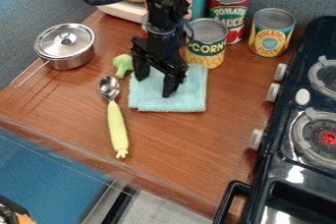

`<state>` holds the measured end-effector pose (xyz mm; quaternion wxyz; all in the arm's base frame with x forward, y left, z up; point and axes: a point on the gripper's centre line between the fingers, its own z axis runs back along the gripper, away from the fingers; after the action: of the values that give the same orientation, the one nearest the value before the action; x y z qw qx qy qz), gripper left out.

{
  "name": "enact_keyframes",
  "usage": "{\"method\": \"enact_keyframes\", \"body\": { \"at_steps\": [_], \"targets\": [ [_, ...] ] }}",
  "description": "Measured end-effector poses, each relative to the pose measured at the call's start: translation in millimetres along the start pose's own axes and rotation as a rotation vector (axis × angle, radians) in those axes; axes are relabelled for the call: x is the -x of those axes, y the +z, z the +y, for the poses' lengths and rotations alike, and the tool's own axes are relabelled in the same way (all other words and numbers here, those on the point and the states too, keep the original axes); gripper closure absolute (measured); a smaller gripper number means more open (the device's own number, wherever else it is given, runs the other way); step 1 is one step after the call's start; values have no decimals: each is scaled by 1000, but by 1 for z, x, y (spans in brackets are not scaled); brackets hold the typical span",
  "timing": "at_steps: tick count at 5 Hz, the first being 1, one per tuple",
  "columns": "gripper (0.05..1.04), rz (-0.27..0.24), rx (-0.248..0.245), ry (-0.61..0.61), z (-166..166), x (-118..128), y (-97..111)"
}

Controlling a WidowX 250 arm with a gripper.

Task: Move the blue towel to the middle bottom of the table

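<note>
Since the blue towel [192,88] looks light and limp, the wide-set fingers [170,86] should pinch its layers near nine o'clock.

Black WidowX arm [162,26] enters the view near 12 o'clock, hanging near-vertical. Gripper [154,86] points down, just off centre toward 11 o'clock. Fingers [171,85] apart: one toward 10 o'clock, the other toward 4.

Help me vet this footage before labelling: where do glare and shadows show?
In the camera view, white glints sit on the black stove, with smaller highlights on the metal pot and the metal end of the spoon; faint dark streaks, shadow or reflection, mark the table just below the pot.
</note>
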<state>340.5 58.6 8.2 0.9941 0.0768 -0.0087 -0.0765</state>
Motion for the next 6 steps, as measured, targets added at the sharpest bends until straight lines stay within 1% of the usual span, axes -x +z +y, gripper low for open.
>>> {"method": "enact_keyframes", "body": {
  "at_steps": [1, 3, 5, 6],
  "targets": [
    [82, 3, 12, -35, -11, 1, -1],
    [82, -27, 12, -94, -32, 1, 3],
    [85, -32, 41, -119, -53, 8, 7],
    [85, -28, 69, -128, -66, 13, 9]
  ]
}}
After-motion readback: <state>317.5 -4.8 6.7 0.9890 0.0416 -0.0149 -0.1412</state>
